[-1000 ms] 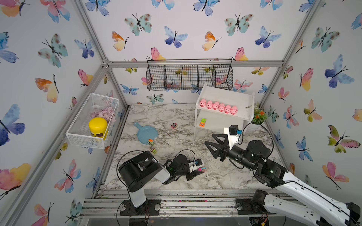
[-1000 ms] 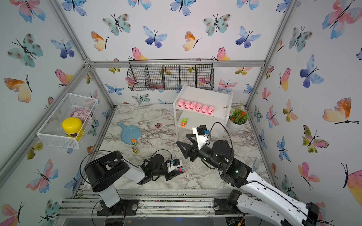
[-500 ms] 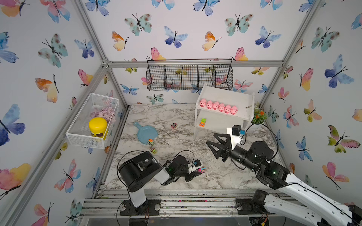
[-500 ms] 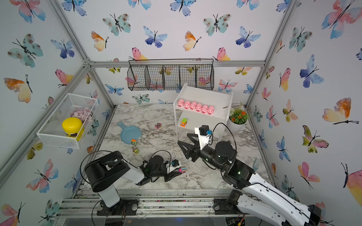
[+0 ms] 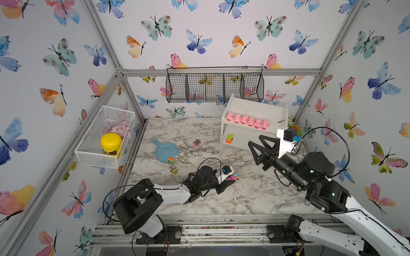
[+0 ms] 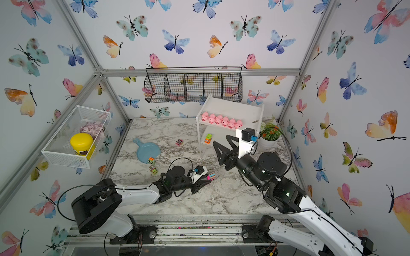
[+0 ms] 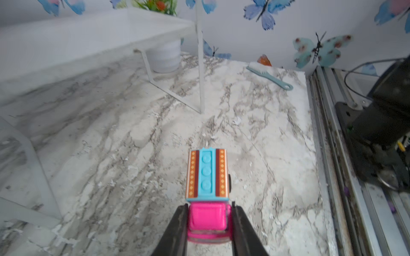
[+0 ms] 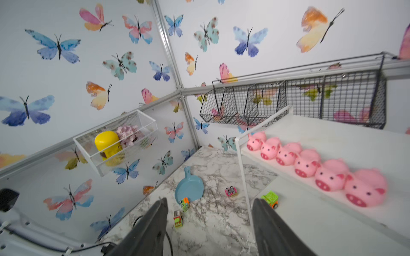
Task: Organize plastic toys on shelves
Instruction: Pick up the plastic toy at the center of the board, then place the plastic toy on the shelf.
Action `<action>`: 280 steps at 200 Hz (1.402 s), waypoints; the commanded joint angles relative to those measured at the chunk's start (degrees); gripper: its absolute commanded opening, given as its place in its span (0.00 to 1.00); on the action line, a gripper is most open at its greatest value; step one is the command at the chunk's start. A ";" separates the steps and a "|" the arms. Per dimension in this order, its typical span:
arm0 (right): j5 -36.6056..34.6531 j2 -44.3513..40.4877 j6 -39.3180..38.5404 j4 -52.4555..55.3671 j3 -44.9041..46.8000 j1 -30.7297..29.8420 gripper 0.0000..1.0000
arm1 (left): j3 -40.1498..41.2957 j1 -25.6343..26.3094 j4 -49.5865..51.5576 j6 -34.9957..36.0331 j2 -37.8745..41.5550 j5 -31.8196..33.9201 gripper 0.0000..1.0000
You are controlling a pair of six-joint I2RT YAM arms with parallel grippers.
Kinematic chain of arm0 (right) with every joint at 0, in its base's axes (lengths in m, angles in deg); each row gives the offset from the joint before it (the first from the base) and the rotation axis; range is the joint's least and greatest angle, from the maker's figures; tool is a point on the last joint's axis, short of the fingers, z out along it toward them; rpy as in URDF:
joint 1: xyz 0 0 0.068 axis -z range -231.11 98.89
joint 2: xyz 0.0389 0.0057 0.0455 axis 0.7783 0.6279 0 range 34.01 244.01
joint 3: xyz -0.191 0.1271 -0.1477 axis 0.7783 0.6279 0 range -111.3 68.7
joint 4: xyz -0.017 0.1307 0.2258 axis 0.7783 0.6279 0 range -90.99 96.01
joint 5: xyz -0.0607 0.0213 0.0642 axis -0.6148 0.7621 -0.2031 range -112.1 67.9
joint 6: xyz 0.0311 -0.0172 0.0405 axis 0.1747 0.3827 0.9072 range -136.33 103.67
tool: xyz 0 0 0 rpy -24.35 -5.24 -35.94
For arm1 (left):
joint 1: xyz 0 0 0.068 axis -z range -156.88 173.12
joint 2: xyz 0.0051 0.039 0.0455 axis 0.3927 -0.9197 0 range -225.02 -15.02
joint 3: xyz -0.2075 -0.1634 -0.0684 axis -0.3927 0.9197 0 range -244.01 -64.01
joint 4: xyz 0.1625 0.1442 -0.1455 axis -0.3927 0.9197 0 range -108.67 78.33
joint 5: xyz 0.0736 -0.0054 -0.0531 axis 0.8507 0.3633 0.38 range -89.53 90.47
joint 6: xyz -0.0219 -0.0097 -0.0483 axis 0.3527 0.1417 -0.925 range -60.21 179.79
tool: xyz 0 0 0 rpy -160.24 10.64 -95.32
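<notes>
left arm (image 5: 170, 195): white shells, fat black joints, big black drum at the far end from the claw
right arm (image 5: 359, 212): same look, plus tiny green lights on the black housings
cables (image 5: 342, 144): thin black loops just behind each claw
right gripper (image 5: 255, 140): black triangular truss fingers
wrist bracket (image 5: 285, 141): white, right behind the claw, carries a black box and a blue plug
left gripper (image 7: 210, 207): plain smooth black fingers

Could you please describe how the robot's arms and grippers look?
The left arm and right arm have white links, black joints and looping black cables. The left gripper and right gripper have black tapering fingers and white camera mounts.
</notes>
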 commanded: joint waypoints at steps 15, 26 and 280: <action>-8.55 0.62 -5.36 2.19 -4.86 0.30 0.66 | -10.26 -0.26 10.57 -9.09 -0.01 12.83 0.30; -8.98 0.21 -6.10 1.08 -4.86 0.30 0.67 | -13.78 -0.25 11.91 -11.28 -1.36 15.97 0.30; -9.45 -1.91 -7.22 2.55 -4.52 0.30 0.68 | -43.45 1.16 26.87 -17.27 -24.46 43.55 0.40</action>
